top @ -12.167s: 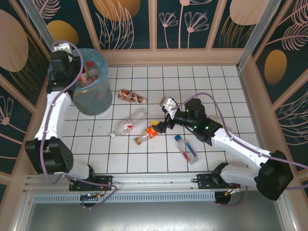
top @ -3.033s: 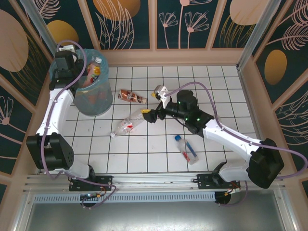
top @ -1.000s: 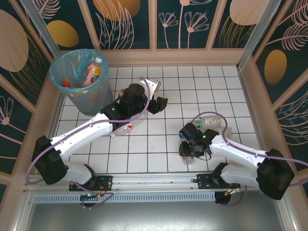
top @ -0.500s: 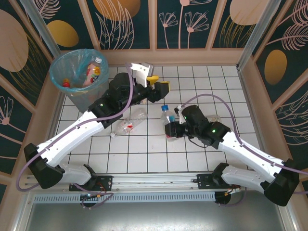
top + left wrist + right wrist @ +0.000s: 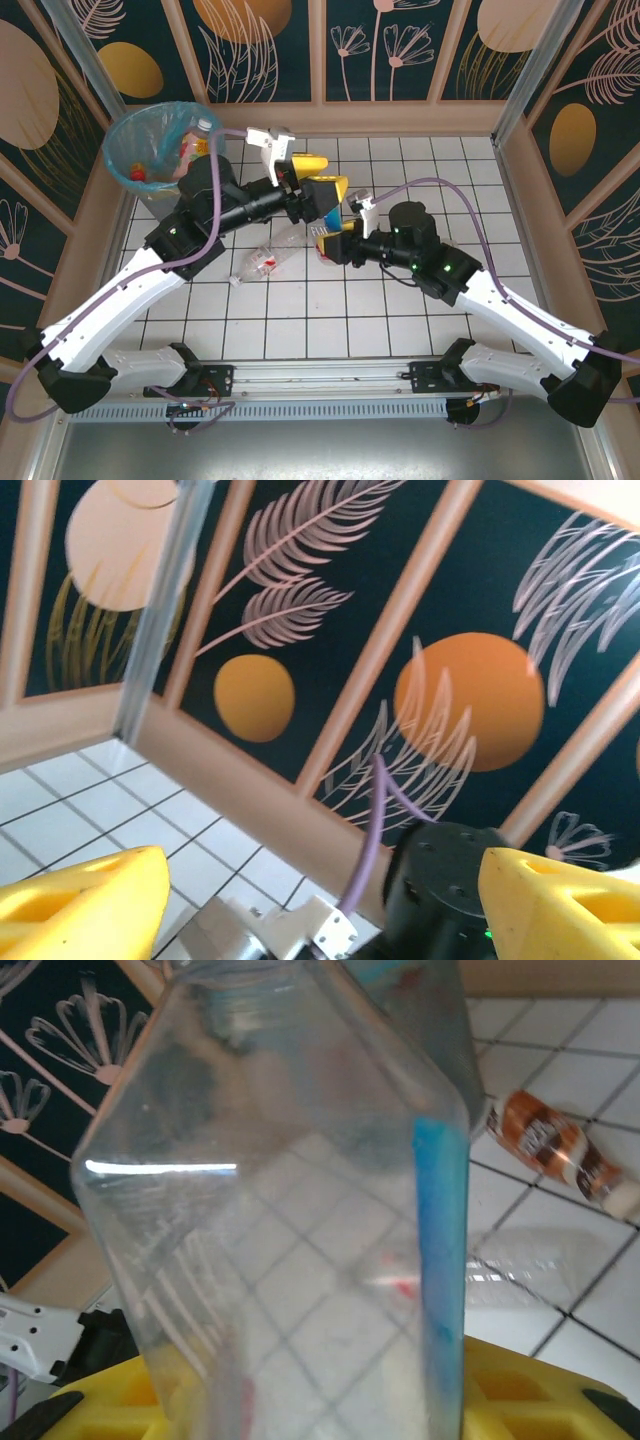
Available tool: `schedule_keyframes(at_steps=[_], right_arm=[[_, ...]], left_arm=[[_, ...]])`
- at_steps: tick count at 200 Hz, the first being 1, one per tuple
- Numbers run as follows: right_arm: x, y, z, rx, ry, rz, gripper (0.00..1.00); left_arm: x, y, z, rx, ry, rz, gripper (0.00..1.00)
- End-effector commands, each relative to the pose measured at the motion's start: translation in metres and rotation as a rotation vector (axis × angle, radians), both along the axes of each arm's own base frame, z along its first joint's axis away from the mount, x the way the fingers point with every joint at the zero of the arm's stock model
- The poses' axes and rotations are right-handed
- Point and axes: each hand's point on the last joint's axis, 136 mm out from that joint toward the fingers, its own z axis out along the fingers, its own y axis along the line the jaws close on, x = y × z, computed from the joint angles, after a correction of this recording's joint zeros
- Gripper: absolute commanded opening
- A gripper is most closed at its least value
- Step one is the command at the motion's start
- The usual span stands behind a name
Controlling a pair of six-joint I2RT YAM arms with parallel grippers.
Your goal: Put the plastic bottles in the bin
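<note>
1. The right gripper [image 5: 331,243] clamps a clear blue-striped bottle [image 5: 280,1210] above the middle of the table [image 5: 300,320].
2. The left gripper [image 5: 333,174] gapes wide and empty at the bottle's 12 o'clock.
3. The bin [image 5: 113,150] stands at the table's 10 o'clock.

White arm links [image 5: 110,300], black joints [image 5: 200,200], lilac cables [image 5: 371,830], yellow claw fingers [image 5: 560,900]

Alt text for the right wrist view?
A clear plastic bottle with a blue strip looms close up, held by the right gripper between its yellow fingers. Behind it, a brown-labelled bottle and a clear bottle lie on white tiles.
</note>
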Motion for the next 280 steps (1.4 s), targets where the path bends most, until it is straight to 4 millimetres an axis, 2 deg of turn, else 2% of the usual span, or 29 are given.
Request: schedule_keyframes(at_steps=[1,23,54,88,110,131,148,190,222,234,251,265,274,280], right_arm=[[-0.014,0.004,0.033,0.097,-0.129,0.080,0.37],[-0.018,0.004,0.042,0.119,-0.155,0.098,0.37],[-0.027,0.001,0.054,0.159,-0.198,0.122,0.36],[-0.030,-0.001,0.054,0.148,-0.208,0.132,0.36],[-0.031,-0.004,0.055,0.146,-0.209,0.126,0.36],[-0.034,-0.006,0.061,0.166,-0.232,0.131,0.36],[-0.037,-0.005,0.064,0.179,-0.242,0.143,0.36],[-0.042,-0.003,0.061,0.191,-0.235,0.178,0.36],[-0.043,-0.003,0.059,0.181,-0.233,0.181,0.37],[-0.042,-0.003,0.057,0.173,-0.233,0.174,0.37],[-0.041,-0.004,0.055,0.167,-0.231,0.169,0.37],[-0.039,-0.003,0.052,0.162,-0.227,0.164,0.38],[-0.038,-0.003,0.050,0.156,-0.225,0.158,0.41],[-0.036,-0.003,0.048,0.151,-0.223,0.150,0.46]], left_arm=[[-0.024,-0.002,0.008,-0.061,-0.015,-0.124,0.78],[-0.030,-0.005,0.003,-0.052,-0.003,-0.167,0.77],[-0.020,0.002,-0.004,-0.015,-0.005,-0.089,0.79],[-0.031,0.021,0.023,-0.083,-0.095,-0.049,0.80],[-0.029,0.047,0.043,-0.145,-0.164,0.071,0.80],[-0.025,0.062,0.041,-0.162,-0.191,0.150,0.82],[-0.019,0.052,0.025,-0.107,-0.151,0.138,0.82],[-0.017,0.006,-0.022,-0.001,-0.014,-0.049,0.77],[-0.011,-0.006,-0.037,0.043,0.007,-0.077,0.66],[-0.010,-0.008,-0.038,0.050,0.004,-0.077,0.58],[-0.010,-0.008,-0.038,0.055,-0.009,-0.075,0.40],[-0.009,-0.005,-0.033,0.050,-0.025,-0.061,0.20],[-0.008,-0.002,-0.028,0.039,-0.037,-0.038,0.10],[-0.006,0.001,-0.024,0.028,-0.045,-0.018,0.07]])
